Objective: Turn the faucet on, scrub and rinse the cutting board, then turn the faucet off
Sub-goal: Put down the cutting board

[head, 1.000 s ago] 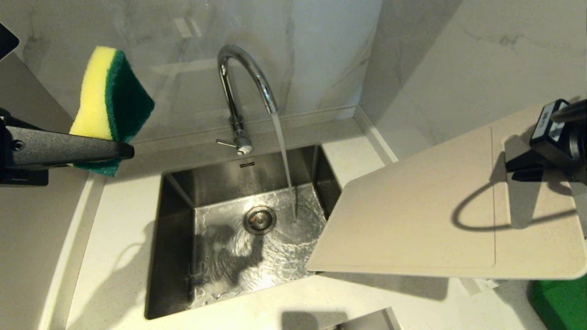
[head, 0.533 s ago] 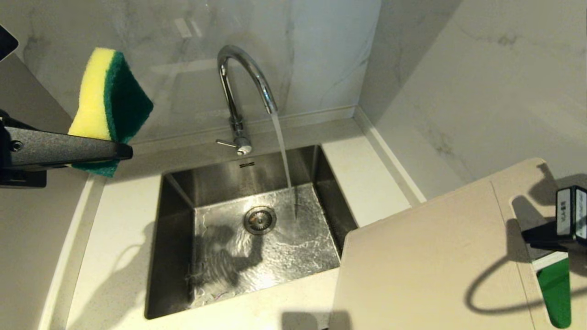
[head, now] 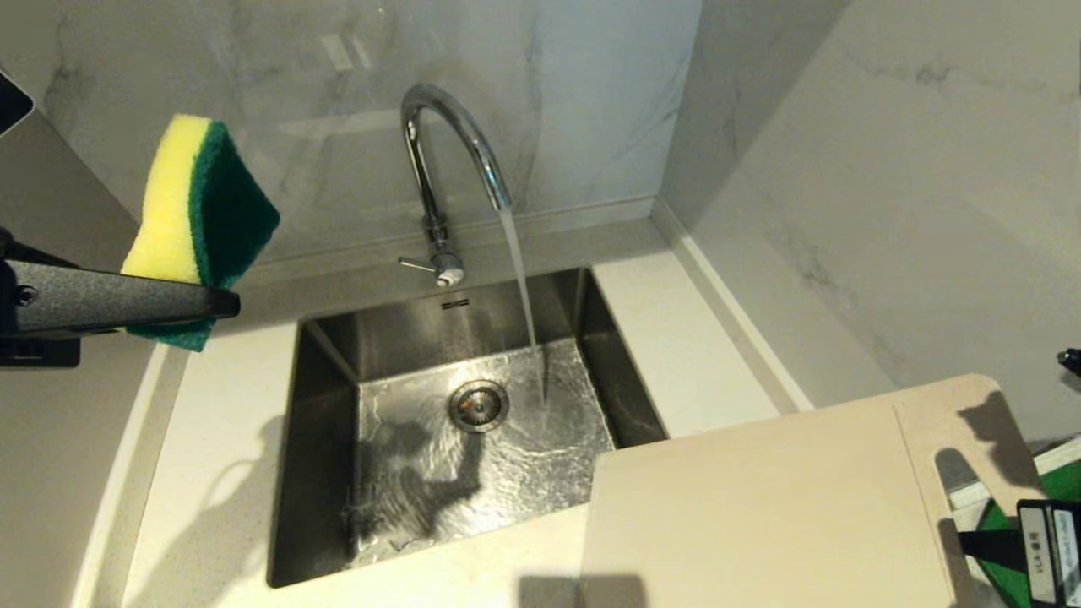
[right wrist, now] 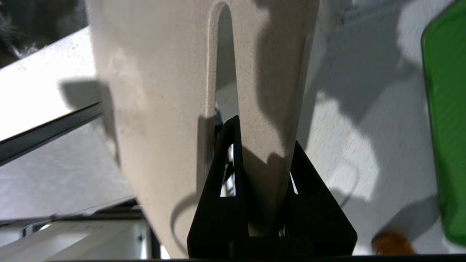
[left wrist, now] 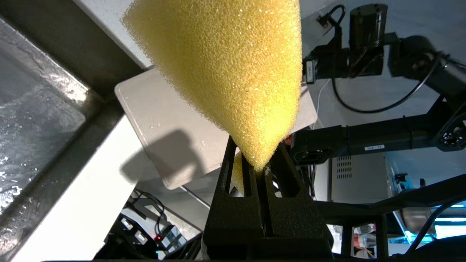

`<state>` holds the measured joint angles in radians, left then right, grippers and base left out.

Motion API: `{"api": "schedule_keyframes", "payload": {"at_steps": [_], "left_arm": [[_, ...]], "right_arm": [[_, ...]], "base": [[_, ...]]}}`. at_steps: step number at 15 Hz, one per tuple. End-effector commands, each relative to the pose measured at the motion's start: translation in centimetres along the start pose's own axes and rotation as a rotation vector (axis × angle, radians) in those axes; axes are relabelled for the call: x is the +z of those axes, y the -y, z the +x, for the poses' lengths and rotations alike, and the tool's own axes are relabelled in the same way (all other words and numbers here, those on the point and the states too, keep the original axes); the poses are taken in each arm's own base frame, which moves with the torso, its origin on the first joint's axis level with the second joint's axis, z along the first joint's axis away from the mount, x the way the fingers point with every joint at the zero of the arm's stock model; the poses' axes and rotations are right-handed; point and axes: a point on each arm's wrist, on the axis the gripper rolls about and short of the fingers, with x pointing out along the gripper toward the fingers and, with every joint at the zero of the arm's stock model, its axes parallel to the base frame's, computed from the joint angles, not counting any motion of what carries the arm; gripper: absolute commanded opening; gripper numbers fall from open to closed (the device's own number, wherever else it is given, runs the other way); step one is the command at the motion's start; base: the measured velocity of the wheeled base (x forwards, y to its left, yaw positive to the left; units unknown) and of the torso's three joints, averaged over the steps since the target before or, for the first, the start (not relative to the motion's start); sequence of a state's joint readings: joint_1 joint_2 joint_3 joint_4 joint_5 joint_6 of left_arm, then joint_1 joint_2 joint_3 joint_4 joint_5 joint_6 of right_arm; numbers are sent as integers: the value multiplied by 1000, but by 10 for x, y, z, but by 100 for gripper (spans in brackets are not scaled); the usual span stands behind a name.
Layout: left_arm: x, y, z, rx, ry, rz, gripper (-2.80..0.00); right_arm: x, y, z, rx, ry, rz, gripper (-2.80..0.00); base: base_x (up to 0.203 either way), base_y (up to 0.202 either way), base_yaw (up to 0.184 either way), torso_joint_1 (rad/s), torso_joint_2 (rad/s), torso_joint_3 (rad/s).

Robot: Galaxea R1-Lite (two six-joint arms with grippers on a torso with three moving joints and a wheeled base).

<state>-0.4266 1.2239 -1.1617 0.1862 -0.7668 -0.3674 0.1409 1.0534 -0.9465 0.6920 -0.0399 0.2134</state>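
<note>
the faucet [head: 448, 160] stands behind the sink [head: 321, 473], its stream falling right of the drain [head: 478, 404]. the cutting board [head: 760, 515] lies right of the sink, its corner overhanging the basin.

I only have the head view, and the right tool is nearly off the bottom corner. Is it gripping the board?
Observer: Yes. The right wrist view shows the right tool shut on the board, with one finger through the slot and the other outside the board's end edge.
Operator: And how is the left tool holding the sponge?
Observer: The left wrist view shows the left tool pinching the sponge by one squeezed end, with the yellow foam facing that camera.
</note>
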Motion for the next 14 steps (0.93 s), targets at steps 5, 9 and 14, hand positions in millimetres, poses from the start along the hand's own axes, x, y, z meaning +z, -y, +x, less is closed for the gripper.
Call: {"api": "schedule_keyframes", "payload": {"at_steps": [5,9,14], "left_arm": [[-10,-1,-2,1,-20,-20,-280],[-13,-3,-2,3,-26,-27,-280],[-18,-4,-3,4,-24,-26,-280]], "right_arm": [[6,-3,48,0,71,-24,-280],[2,-4,75,-3,17,-34,-280],[-6,-6,109,4,0,-53,-280]], "base": [[0,0,0,0,0,0],[0,0,0,0,0,0],[0,0,0,0,0,0]]}}
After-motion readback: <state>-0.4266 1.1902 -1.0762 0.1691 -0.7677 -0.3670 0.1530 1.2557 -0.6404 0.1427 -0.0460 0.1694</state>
